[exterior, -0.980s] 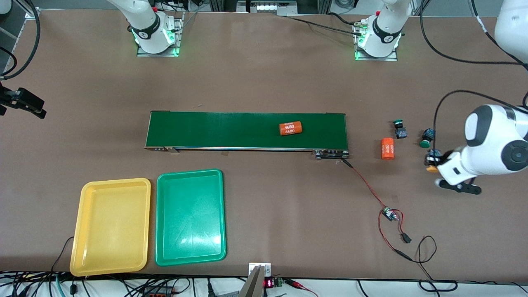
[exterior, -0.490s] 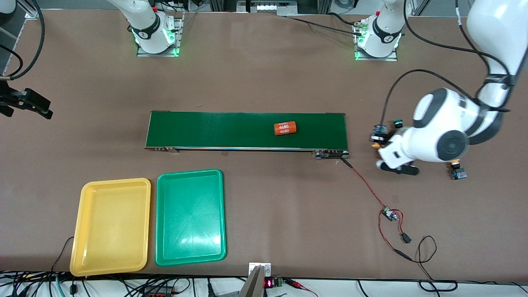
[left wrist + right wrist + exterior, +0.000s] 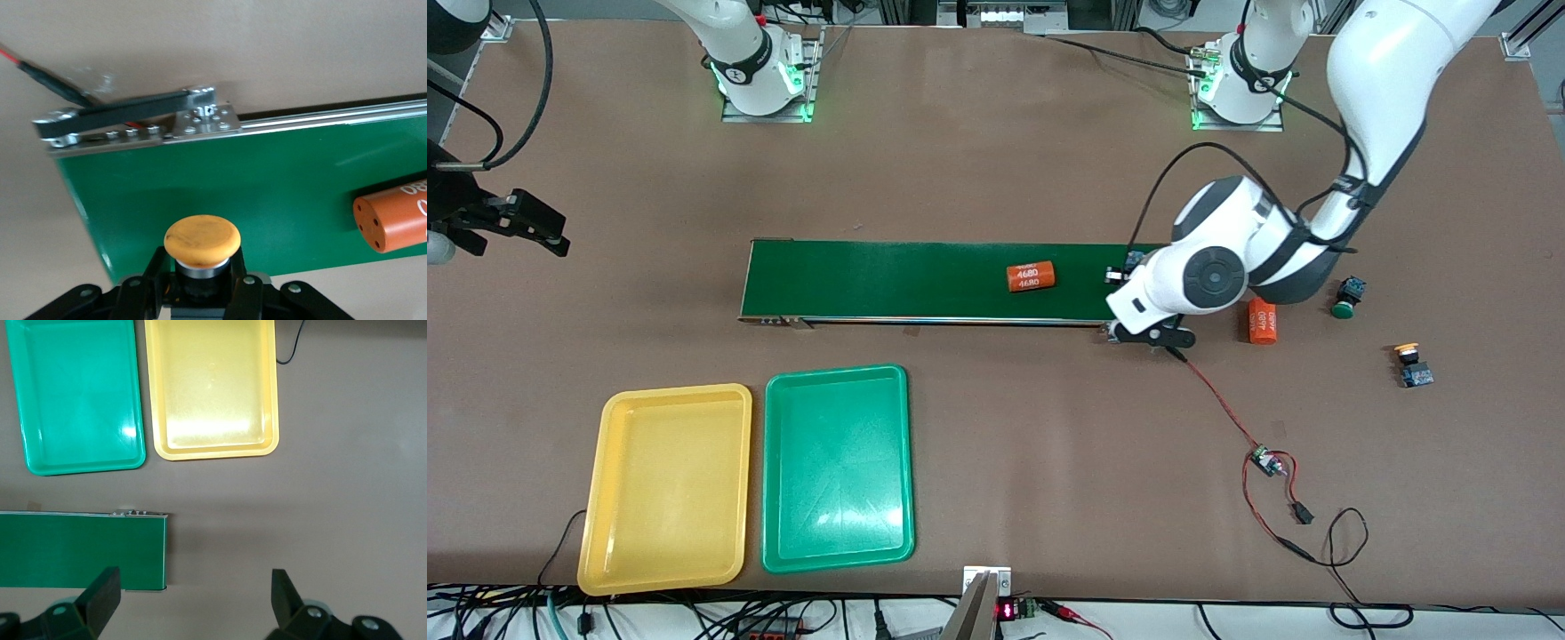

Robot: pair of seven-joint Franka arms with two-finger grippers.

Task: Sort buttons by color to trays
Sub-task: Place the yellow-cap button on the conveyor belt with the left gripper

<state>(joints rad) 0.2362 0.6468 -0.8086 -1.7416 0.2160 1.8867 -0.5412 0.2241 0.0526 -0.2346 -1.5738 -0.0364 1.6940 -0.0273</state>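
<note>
My left gripper (image 3: pixel 1122 271) is shut on a yellow-capped button (image 3: pixel 202 238) and holds it over the left arm's end of the green conveyor belt (image 3: pixel 267 193). In the left wrist view the black fingers (image 3: pixel 148 280) clamp the button's dark body. A second yellow button (image 3: pixel 1409 364) and a green button (image 3: pixel 1345 299) lie on the table toward the left arm's end. The yellow tray (image 3: pixel 665 487) and the green tray (image 3: pixel 838 467) sit side by side, nearer the front camera than the belt. My right gripper (image 3: pixel 523 227) hangs open over bare table past the belt's other end.
One orange "4680" cylinder (image 3: pixel 1032 276) lies on the belt, another (image 3: pixel 1261 321) on the table beside the belt's end. A red and black wire with a small board (image 3: pixel 1263 460) runs from the belt's motor end toward the front edge.
The left arm has swung from the table's end to the belt, carrying the yellow button. The cylinder on the belt has moved toward the right arm's end. The right gripper drifted slightly.
</note>
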